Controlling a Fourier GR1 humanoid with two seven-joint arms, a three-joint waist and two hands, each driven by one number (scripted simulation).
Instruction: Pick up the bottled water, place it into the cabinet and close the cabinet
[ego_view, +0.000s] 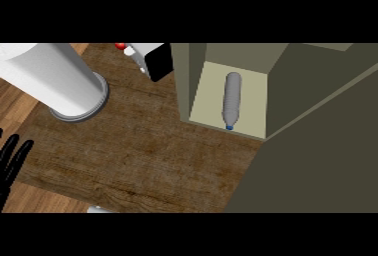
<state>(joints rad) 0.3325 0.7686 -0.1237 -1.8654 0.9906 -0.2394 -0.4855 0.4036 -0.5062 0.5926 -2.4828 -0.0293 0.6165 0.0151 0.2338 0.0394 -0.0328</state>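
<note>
- Inside the cabinet (295, 65) at the far right, the bottled water (232, 100) lies flat on the pale shelf floor, its blue cap pointing toward the near side and its base toward the far side.
- No hand is touching the bottle; it rests by itself, roughly in the middle of the shelf between the cabinet's left wall and its right wall.
- At the left edge of the view, on the near side, the left hand (10, 161) shows as black fingers that are straight and spread, pointing toward the far side, released and holding nothing.
- That hand is resting well apart from the cabinet and the bottle, over the edge of the wooden counter (140, 150).
- The right hand does not show in the head view.
- The cabinet door (317, 165) stands open, swung toward the near side, a broad dark olive panel filling the near right of the view.
- On the far left of the counter stands a large white cylinder (55, 75) with a grey rim at its base.
- Just left of the cabinet, at the far edge, sits a black and white object (156, 61) with a small red item (120, 45) beside it; what they are cannot be told.
</note>
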